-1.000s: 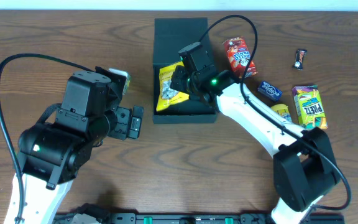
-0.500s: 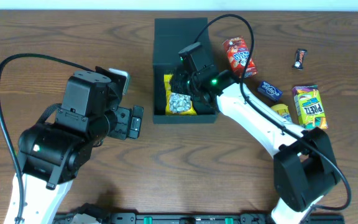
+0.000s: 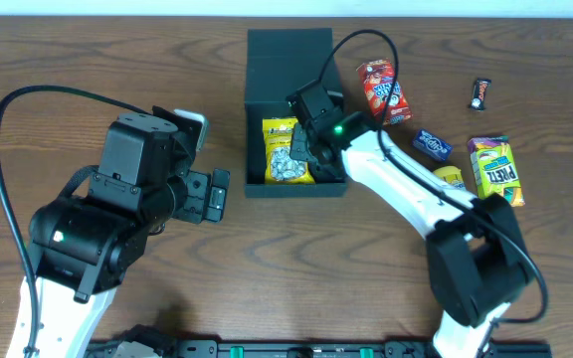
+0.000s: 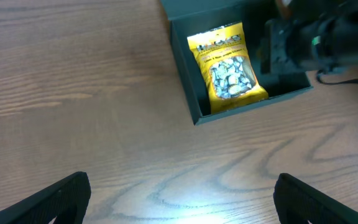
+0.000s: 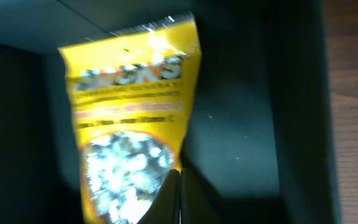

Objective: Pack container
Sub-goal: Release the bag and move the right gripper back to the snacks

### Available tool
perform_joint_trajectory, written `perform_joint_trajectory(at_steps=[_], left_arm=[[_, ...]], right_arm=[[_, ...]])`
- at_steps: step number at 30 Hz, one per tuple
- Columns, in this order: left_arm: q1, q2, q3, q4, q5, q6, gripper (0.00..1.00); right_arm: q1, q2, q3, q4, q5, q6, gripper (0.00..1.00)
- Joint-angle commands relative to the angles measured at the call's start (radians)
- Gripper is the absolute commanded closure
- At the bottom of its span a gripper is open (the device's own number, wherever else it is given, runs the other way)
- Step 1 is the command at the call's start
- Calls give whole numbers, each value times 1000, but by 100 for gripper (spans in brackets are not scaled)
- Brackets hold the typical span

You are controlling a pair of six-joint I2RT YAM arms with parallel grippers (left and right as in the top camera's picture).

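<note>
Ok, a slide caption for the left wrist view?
Yellow snack packet lies in the black container, right arm beside it; left gripper open above the table.

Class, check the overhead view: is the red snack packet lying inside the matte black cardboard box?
No, the red snack packet lies on the wooden table beside the black cardboard box, which holds a yellow packet.
</note>
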Motion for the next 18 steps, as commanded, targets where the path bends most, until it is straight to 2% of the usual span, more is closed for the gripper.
perform_joint_trajectory(at_steps=[1,18], left_arm=[[2,-4,14,-4,-1,6,5],[2,-4,14,-4,-1,6,5]], right_arm=[[-7,52,3,0,30,-8,98],[-5,162,3,121,-117,-10,99]])
